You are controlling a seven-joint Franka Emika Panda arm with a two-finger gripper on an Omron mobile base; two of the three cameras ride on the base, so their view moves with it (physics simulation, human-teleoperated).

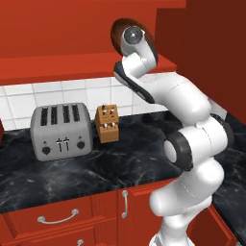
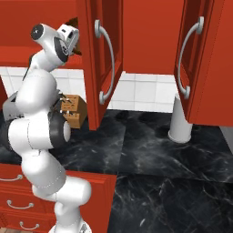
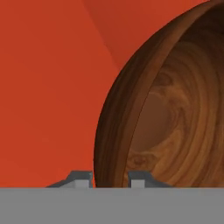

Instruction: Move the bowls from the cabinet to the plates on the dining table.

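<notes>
One glossy dark brown wood-grain round bowl [image 3: 175,109] sits clamped at its rim by the gripper [image 3: 111,179] inside the red wall cabinet [image 3: 48,87].

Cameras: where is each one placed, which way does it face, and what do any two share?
Left base view: behind-left, facing the tiled counter; white arm rises lower right to the dark brown wooden bowl.
Right base view: behind-right, facing the open red cabinet; arm lower left.
Hand view: along the gripper, fingertips straddling the bowl's rim.
Both base views share the wooden knife block.
</notes>
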